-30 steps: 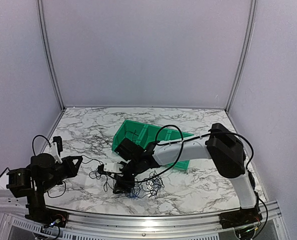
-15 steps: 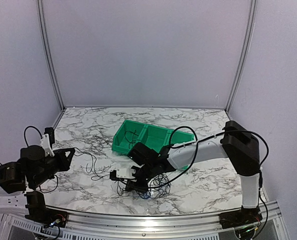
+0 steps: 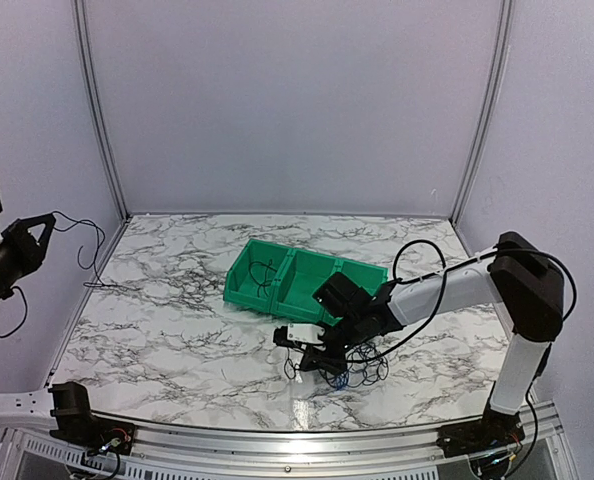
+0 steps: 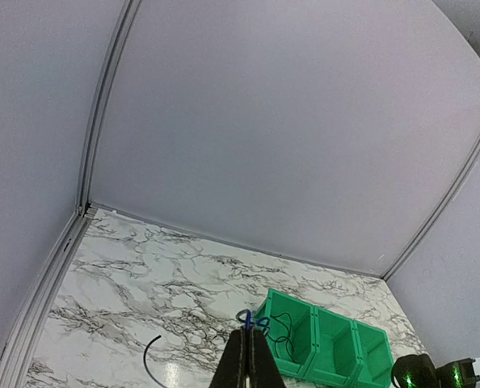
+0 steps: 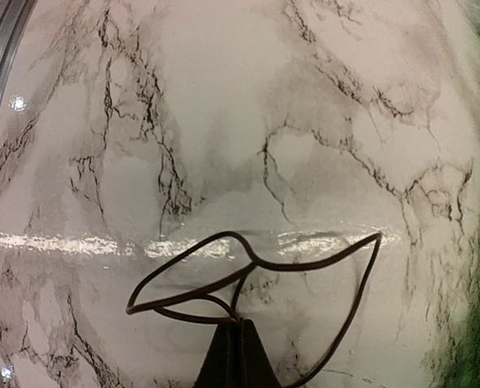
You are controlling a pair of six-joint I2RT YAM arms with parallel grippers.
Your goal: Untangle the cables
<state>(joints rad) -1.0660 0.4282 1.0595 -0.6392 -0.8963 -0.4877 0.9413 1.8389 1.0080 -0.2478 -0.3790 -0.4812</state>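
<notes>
Items before you:

- Left pincer (image 3: 43,230): raised at the far left edge of the top view, well above the desk (image 3: 167,345). Its fingers are pressed together on a loose strand (image 3: 99,243), which droops to the desk's left edge. In your left wrist view a small blue loop shows at the closed tip.
- Right pincer (image 3: 281,338): low over the desk, lower centre of the top view. It is closed on a looped cable (image 5: 305,263), which arcs out from the tip across the marble.
- Cable tangle (image 3: 349,372): black and blue wires heaped on the desk just right of the right pincer.
- Green bin (image 3: 277,296): mid-frame, just behind the tangle; you can see thin wires in its left compartment.
</notes>
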